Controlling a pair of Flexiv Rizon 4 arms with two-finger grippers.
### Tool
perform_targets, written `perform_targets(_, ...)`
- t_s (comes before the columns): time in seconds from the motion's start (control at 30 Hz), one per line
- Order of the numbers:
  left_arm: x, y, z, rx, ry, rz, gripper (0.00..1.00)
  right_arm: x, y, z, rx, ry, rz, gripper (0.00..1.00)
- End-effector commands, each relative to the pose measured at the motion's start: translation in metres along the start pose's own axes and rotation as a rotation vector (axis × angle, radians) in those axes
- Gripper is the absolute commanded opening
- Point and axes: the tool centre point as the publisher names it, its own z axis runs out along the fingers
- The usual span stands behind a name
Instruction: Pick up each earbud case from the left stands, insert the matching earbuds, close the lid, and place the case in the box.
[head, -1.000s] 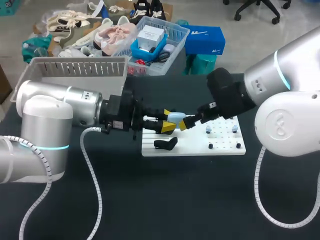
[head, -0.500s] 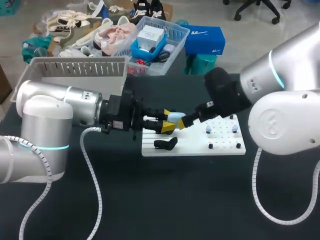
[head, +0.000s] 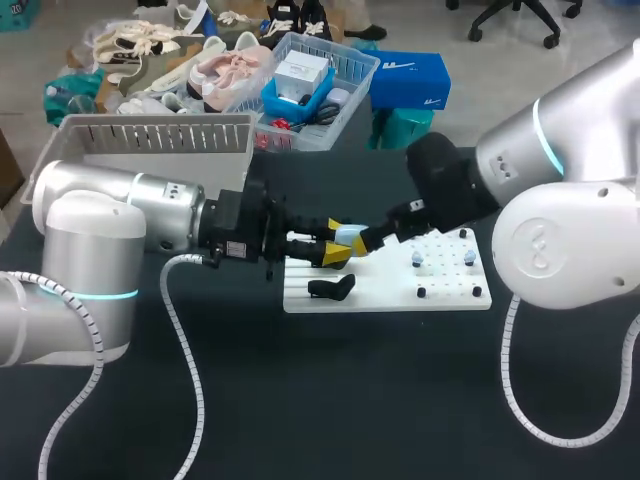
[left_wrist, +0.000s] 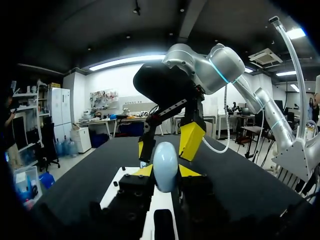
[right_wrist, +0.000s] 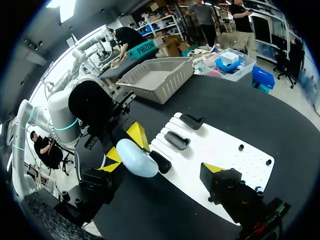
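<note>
— Where's the case right now?

— Clamped in my left gripper (head: 338, 250). Both yellow tips press its sides, and the pale-blue earbud case (right_wrist: 134, 157) stands up between them, over the white stand board (head: 450, 297).

— And the other arm?

— My right gripper (left_wrist: 167, 144) faces the left one head-on, just ahead of the case. Its fingers are spread wide, one to each side. I can't tell whether either tip touches the case.

— What's around them?

— A black stand (head: 330, 289) sits on the board just below the left gripper. Two small pale earbuds (head: 417, 260) rest on the board under my right wrist. The grey basket (head: 160, 135) lies beside my left arm, well apart from its gripper.
</note>
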Motion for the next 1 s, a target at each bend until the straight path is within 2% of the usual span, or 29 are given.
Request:
perform_targets(0.03, 0.0, -0.001, 0.001, -0.006, 0.0, 0.001, 0.0, 0.001, -0.001, -0.002, 0.013, -0.003, 0.004, 1.0)
perform_targets(0.47, 0.0, -0.001, 0.001, -0.006, 0.0, 0.001, 0.0, 0.0, -0.002, -0.005, 0.029, -0.013, 0.0, 1.0)
perform_targets(1.0, 0.0, -0.001, 0.001, -0.006, 0.0, 0.001, 0.0, -0.027, -0.002, -0.013, 0.064, -0.034, -0.055, 1.0)
